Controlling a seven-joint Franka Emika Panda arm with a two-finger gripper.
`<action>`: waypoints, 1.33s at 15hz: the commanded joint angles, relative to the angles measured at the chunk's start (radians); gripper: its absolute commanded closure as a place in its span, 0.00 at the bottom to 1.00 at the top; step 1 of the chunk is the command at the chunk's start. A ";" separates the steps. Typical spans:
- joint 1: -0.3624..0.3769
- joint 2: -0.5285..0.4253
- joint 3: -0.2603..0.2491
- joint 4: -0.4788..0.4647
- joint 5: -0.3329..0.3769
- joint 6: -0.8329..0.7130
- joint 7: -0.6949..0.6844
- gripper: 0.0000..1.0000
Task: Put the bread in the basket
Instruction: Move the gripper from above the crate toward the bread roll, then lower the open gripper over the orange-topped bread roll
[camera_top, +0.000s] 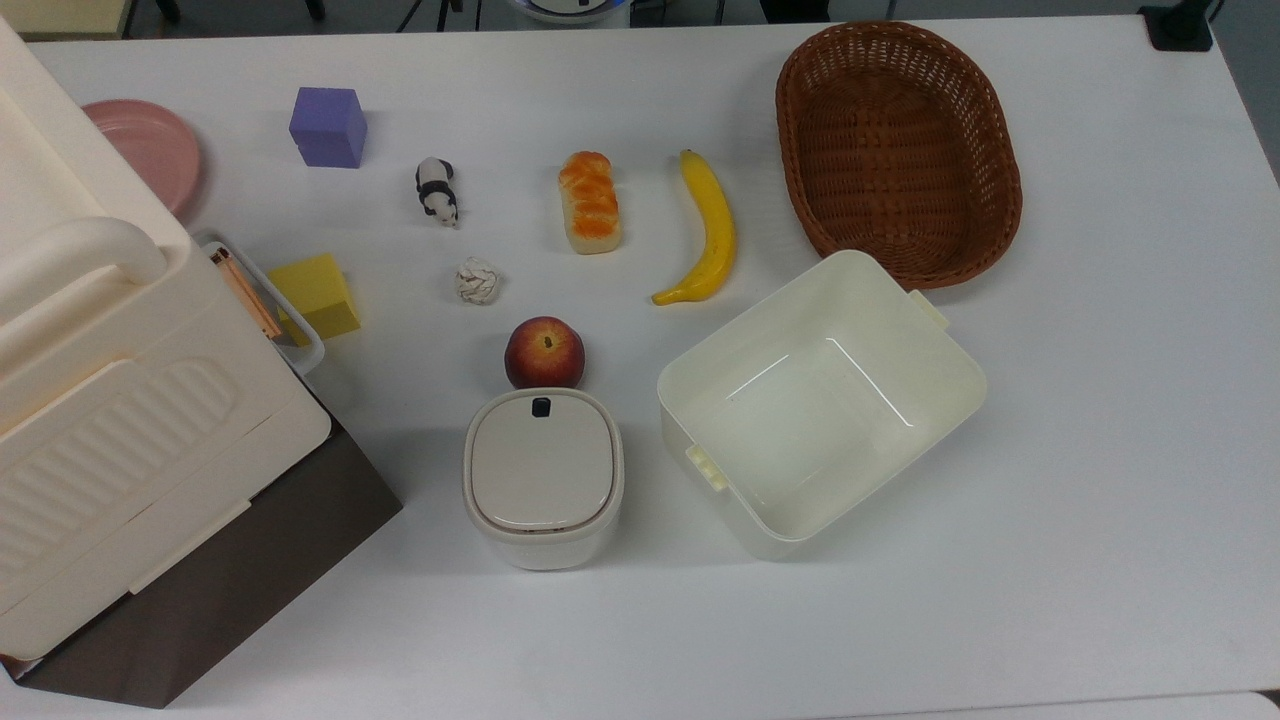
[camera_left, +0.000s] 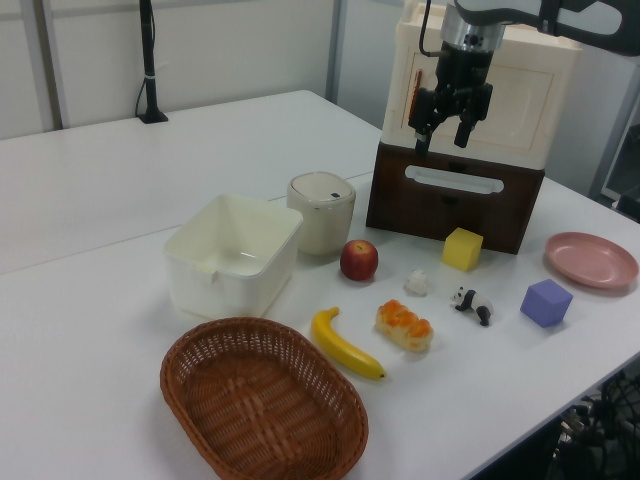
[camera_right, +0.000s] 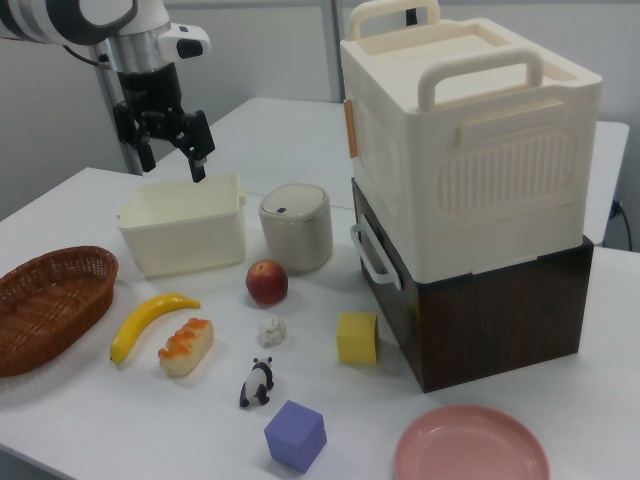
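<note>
The bread (camera_top: 590, 202) (camera_left: 405, 325) (camera_right: 186, 346) is a small oblong loaf with a glossy orange-brown top, lying on the white table between the banana (camera_top: 704, 228) and a toy panda (camera_top: 437, 191). The basket (camera_top: 897, 150) (camera_left: 263, 400) (camera_right: 48, 305), dark reddish-brown wicker, sits empty beyond the banana at the top view's upper right. My gripper (camera_left: 443, 135) (camera_right: 172, 157) hangs high above the table, open and holding nothing, well away from the bread.
A cream square tub (camera_top: 822, 400), a lidded cream bin (camera_top: 543, 475) and an apple (camera_top: 544, 352) stand near the bread. A stacked cream box on a brown crate (camera_right: 470, 200), a yellow block (camera_top: 313, 296), a purple cube (camera_top: 328, 126), a pink plate (camera_top: 150, 150) and a paper ball (camera_top: 477, 280) lie around.
</note>
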 joint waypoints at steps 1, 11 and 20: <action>0.008 -0.013 -0.007 -0.007 -0.026 0.008 -0.026 0.00; 0.020 -0.126 -0.005 -0.263 -0.023 0.255 0.047 0.00; 0.095 -0.338 -0.005 -0.607 -0.015 0.493 0.103 0.00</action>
